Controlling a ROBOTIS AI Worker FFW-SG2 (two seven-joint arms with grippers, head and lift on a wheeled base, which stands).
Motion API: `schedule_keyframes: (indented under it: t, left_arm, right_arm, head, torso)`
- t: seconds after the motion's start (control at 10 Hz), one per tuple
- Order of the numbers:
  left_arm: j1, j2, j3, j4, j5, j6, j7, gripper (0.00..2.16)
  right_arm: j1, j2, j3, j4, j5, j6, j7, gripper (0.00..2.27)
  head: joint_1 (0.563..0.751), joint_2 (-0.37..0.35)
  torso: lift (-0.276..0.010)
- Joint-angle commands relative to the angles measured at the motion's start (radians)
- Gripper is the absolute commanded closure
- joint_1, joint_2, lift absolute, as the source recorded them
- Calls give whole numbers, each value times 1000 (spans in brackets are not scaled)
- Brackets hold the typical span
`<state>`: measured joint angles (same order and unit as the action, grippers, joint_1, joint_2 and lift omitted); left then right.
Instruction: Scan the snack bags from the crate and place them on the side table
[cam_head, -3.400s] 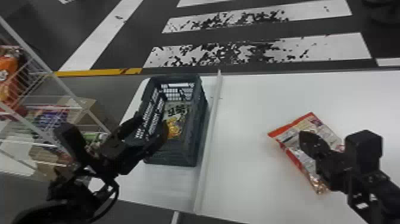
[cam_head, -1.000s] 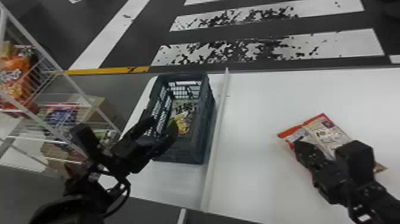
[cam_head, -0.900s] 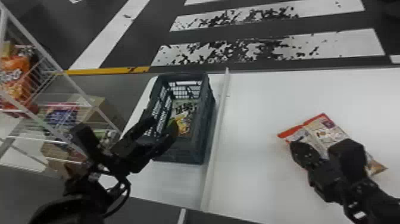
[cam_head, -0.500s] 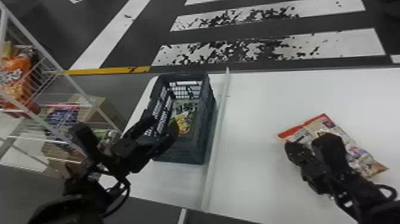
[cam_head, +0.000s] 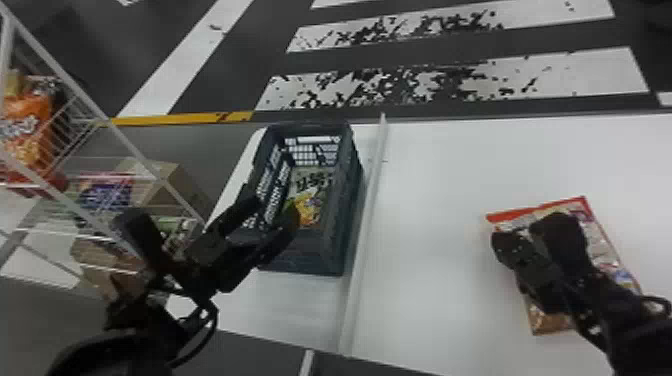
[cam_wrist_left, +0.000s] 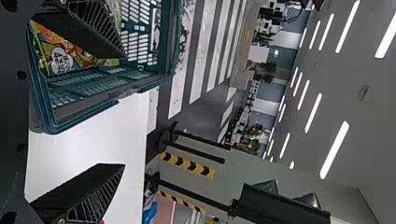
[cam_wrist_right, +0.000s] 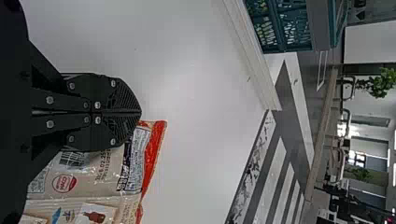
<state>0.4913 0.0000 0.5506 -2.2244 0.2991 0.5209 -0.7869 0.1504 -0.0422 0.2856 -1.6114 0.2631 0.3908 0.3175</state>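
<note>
Striped floor (cam_head: 450, 50) lies beyond the far edge of the white bench (cam_head: 430, 280), where a raised strip (cam_head: 361, 240) divides the dark crate (cam_head: 305, 257) from one snack bag (cam_wrist_right: 100, 172).

That bag lies flat at the robot's right, its red end (cam_wrist_right: 154, 149) toward the far side and a barcode (cam_wrist_right: 72, 158) facing up. Over it is the right gripper (cam_wrist_right: 140, 112), its jaws closed together with nothing between them; whether they touch the film, I can't tell. The left gripper (cam_wrist_left: 123, 111) is at the crate, jaws apart and empty, and a single yellow and greyish pack (cam_head: 312, 182) lies inside.

The step in hand looks like squaring the bag up after a scan, or placing it; I can't be sure which. If it's a nudge, keep the closed tips low and the push light, close to the middle of the bag, so it slides instead of swinging round or creasing. Film like this will probably rumple under a hard press, and a fold across the code would spoil a reading. If a pick-up is wanted, lift clear first, open, then pinch a slack edge rather than the filled part. Before the next bag, leave room beside this one.
</note>
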Motion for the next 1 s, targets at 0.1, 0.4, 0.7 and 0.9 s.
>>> schedule_keyframes:
  t: [0.1,0.4,0.7,0.9]
  left_arm:
    - [3,-3,0,-5,0,0,0,29]
    - [3,-3,0,-3,3,0,0,29]
    - [3,-3,0,-1,6,0,0,29]
    - [3,-3,-1,-1,6,0,0,29]
  right_arm:
    - [-5,-13,-22,2,4,4,2,2013]
    - [51,-16,-25,-65,1,1,11,2013]
    - [115,-31,-25,-136,-12,1,17,2013]
    - [133,-35,-23,-154,-15,1,28,2013]
  head:
    - [695,337]
    - [695,321]
    - [695,336]
    - [695,341]
  torso:
    - [-94]
    - [-94]
    - [-94]
    - [-94]
